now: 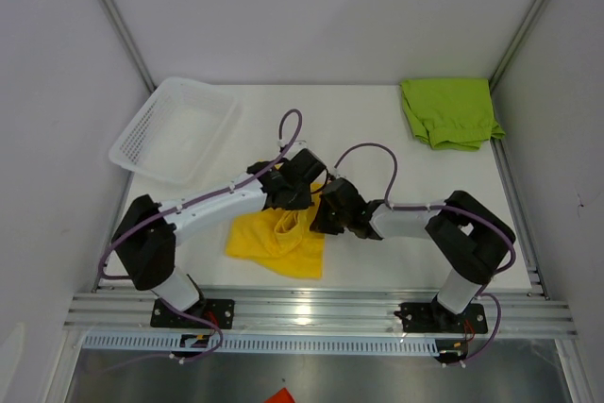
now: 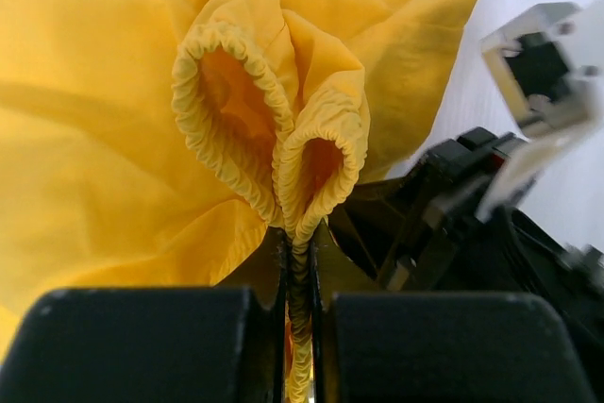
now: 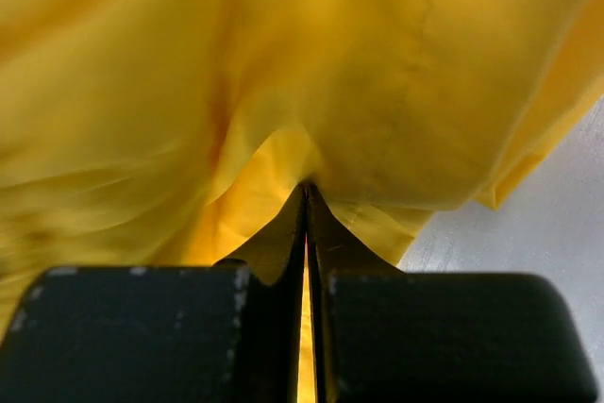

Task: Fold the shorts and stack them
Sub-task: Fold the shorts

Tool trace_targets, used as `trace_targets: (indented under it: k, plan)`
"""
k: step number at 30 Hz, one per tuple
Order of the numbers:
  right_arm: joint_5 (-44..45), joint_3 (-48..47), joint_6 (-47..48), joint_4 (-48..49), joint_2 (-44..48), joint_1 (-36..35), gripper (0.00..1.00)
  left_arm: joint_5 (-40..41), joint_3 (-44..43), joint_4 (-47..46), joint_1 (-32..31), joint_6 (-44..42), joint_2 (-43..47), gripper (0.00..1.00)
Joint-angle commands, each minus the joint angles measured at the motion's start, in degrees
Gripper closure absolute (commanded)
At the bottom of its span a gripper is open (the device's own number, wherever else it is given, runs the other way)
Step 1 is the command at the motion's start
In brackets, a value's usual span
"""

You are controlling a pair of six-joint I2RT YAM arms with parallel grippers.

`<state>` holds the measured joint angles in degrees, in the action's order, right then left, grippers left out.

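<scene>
my left gripper [image 2: 298, 238] pinches the yellow shorts [image 1: 269, 243] at the gathered waistband [image 2: 231, 106]; my right gripper [image 3: 306, 200] clamps the same cloth; green shorts [image 1: 450, 112] lie folded, far right corner

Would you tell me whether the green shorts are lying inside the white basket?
No, the green shorts lie on the table at its far right corner, well apart from the basket at the far left.

Crumpled yellow shorts [image 1: 274, 244]; folded green shorts [image 1: 449, 112] apart
</scene>
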<state>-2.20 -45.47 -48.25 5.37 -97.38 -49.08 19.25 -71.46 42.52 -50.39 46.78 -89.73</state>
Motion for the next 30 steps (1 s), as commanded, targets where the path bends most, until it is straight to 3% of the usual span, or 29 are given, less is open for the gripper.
trace_targets:
  k: [1,4,7,10,11,14,20,24,30]
  plan:
    - [1.49,1.44,-0.70,-2.47,1.32,-0.40,1.00,-4.38,3.60,-11.56,-0.85,4.18,-2.20,1.00]
    - [1.23,3.36,-1.32,-1.68,2.54,0.21,0.99,-5.45,6.42,-14.91,-0.85,5.77,-2.90,0.99]
    - [1.67,4.95,-1.50,-1.85,4.39,0.65,0.95,-5.97,6.95,-15.98,-0.85,5.51,-2.90,0.86]
    - [2.02,5.48,-1.15,-3.34,6.85,1.35,0.94,-7.81,7.04,-16.60,-0.85,5.16,-2.03,0.54]
    - [2.19,5.57,-0.88,-3.87,7.47,1.36,0.94,-8.69,6.95,-16.59,-0.85,5.25,-0.89,0.37]
    - [2.20,6.71,-0.53,-5.01,10.71,1.88,0.92,-12.02,6.51,-17.38,-0.85,4.81,2.35,0.17]
    - [4.65,8.82,0.08,-10.28,16.69,2.59,0.83,-18.01,5.11,-19.06,-0.50,3.84,8.43,0.12]
    - [6.06,10.75,0.88,-16.17,23.28,3.46,0.59,-22.75,4.93,-17.83,1.96,2.26,11.85,0.12]
    - [5.19,10.50,3.24,-20.48,34.71,7.24,0.50,-22.58,12.81,-20.43,5.30,-0.72,17.56,0.13]
